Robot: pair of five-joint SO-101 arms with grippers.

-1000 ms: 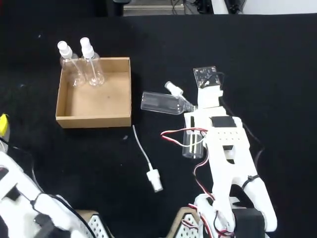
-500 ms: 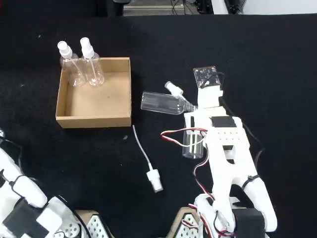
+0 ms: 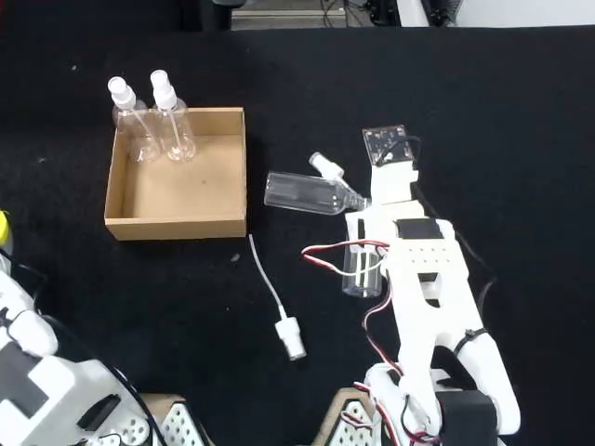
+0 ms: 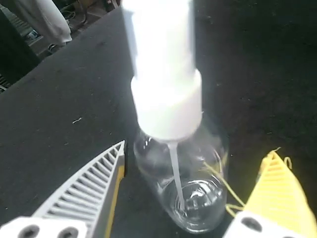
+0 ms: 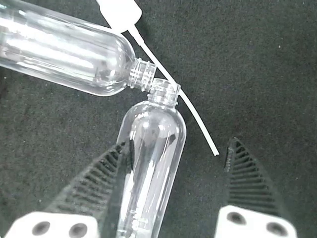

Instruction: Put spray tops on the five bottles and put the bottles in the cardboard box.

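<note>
The cardboard box (image 3: 177,228) sits open on the black counter (image 3: 521,111). Inside it, against the far wall, a capped bottle (image 3: 133,130) and a second capped bottle (image 3: 175,130) stand upright side by side, toward the corner farthest from the right arm.

Off the box's side wall that faces the right arm, apart from the box, a bare bottle (image 3: 307,194) lies on its side with its neck pointing away from the box. A small spray top (image 3: 325,166) rests just beyond it. Farther from the box, a second bare bottle (image 5: 151,148) also lies flat, its open neck touching the first one's neck. The right tool (image 5: 178,144) is spread wide over this bottle, one finger along its body and the other well clear; the spray top's thin tube runs through the gap between them.

In front of the box's near corner, toward the arms, a loose spray top (image 3: 290,334) lies with its long tube pointing back at the box.

The left tool (image 4: 195,148) is parted around a third capped bottle (image 4: 188,198), with a gap visible on each side.
</note>
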